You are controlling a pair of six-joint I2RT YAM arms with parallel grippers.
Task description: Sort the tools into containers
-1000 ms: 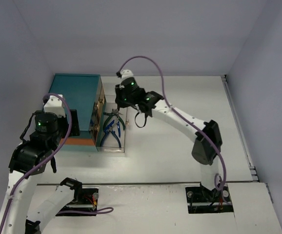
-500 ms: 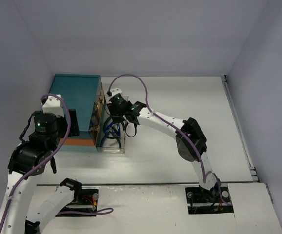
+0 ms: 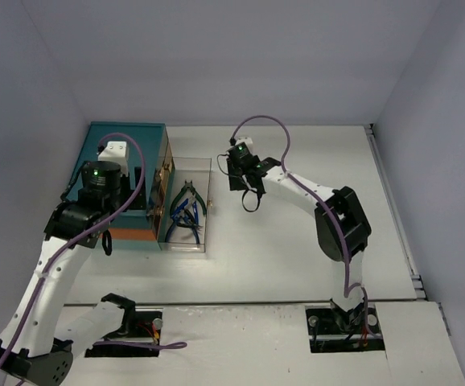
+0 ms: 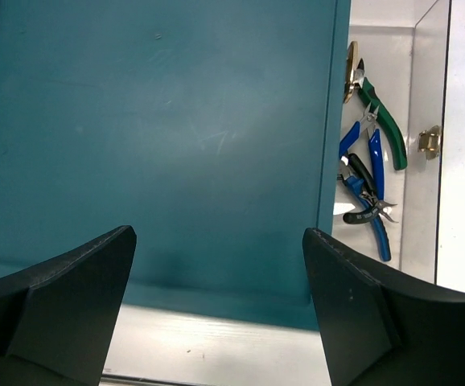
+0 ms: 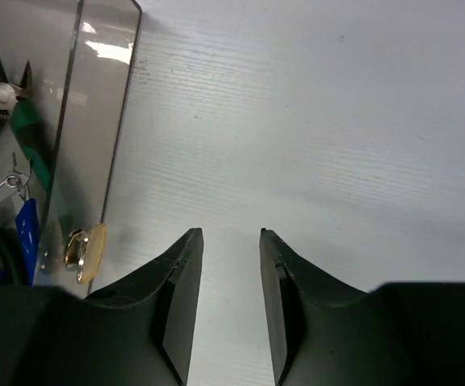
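top external: the right gripper (image 5: pixel 231 235) has backed out of the drawer (image 3: pixel 209 205), fingers a little apart and empty; pliers (image 3: pixel 186 211) lie inside. left gripper (image 4: pixel 216 233), fingers wide, has come over the chest (image 4: pixel 160 121). that drop looks done.

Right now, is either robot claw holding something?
No. The left gripper hangs open over the teal box-shaped chest; the right gripper is empty too.
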